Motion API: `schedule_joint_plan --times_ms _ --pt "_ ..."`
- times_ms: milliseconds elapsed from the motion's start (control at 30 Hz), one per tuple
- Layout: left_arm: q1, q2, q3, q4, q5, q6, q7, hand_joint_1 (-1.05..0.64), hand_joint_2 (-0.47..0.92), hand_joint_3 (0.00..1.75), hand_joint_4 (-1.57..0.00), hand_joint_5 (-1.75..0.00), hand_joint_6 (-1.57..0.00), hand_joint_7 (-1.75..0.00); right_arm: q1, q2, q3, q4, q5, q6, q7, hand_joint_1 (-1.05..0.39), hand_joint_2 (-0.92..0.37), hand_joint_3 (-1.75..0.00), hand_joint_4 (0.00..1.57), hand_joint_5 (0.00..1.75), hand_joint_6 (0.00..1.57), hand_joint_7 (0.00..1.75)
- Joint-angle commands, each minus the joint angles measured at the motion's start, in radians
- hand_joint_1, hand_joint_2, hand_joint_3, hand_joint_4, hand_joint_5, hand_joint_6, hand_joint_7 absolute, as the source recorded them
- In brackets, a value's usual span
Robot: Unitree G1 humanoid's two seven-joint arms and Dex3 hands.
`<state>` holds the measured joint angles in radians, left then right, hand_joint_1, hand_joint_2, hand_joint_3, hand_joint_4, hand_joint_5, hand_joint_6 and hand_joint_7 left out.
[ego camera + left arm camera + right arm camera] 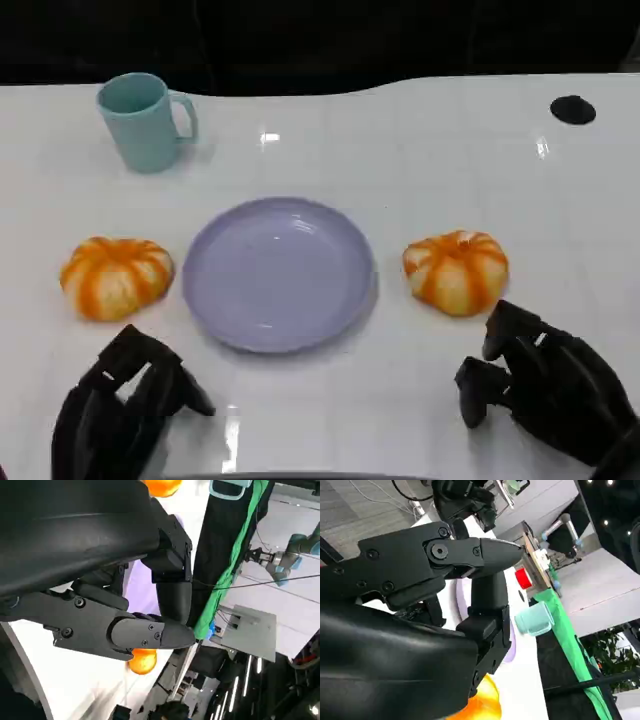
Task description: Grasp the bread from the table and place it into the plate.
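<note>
1. Bread: we see two orange-striped buns, left bun [116, 276] and right bun [456, 270], flanking the plate [278, 273] on the worktop [420, 150].
2. Left hand [125, 405] and right hand [540, 385]: fingers apart, holding nothing.

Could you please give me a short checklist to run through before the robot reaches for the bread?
1. Plate bare, ready to receive: ok.
2. Bread on the table: ok, left bread and right bread lie either side of the plate.
3. Left hand holds nothing: ok.
4. Right hand holds nothing: ok.
5. Cup clear of the path: ok, it stands far behind.
6. Which bread is meant: cannot tell.
</note>
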<state>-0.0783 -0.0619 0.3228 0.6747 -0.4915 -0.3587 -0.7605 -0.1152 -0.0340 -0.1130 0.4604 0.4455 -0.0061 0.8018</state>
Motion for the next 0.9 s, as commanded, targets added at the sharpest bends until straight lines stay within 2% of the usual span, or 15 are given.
schedule_joint_plan --times_ms 33,233,633,900 --pt "-0.002 0.014 0.007 -0.001 -0.014 0.003 -0.006 -0.59 0.92 0.25 -0.64 -1.75 -0.5 -1.55 -0.005 -0.014 -0.011 -0.004 0.008 0.007 0.003 -0.55 -0.92 -0.38 0.79 1.75 0.58 1.75" --pt "0.0 0.012 0.006 -0.004 -0.01 -0.002 0.0 -0.58 0.92 0.25 -0.64 -1.75 -0.49 -1.56 -0.007 -0.019 -0.009 0.008 0.005 -0.005 0.028 -0.55 -0.92 -0.38 0.79 1.75 0.57 1.75" --pt "-0.003 0.013 0.007 -0.002 -0.013 0.004 -0.006 -0.58 0.92 0.25 -0.64 -1.75 -0.49 -1.57 -0.017 -0.023 -0.014 0.018 0.015 0.023 0.067 -0.56 -0.92 -0.35 0.81 1.75 0.58 1.75" --pt "-0.001 0.012 0.004 -0.006 -0.009 0.002 -0.001 -0.58 0.92 0.25 -0.64 -1.75 -0.49 -1.57 -0.018 -0.017 -0.017 0.016 0.005 -0.018 0.057 -0.56 -0.92 -0.34 0.76 1.75 0.52 1.74"
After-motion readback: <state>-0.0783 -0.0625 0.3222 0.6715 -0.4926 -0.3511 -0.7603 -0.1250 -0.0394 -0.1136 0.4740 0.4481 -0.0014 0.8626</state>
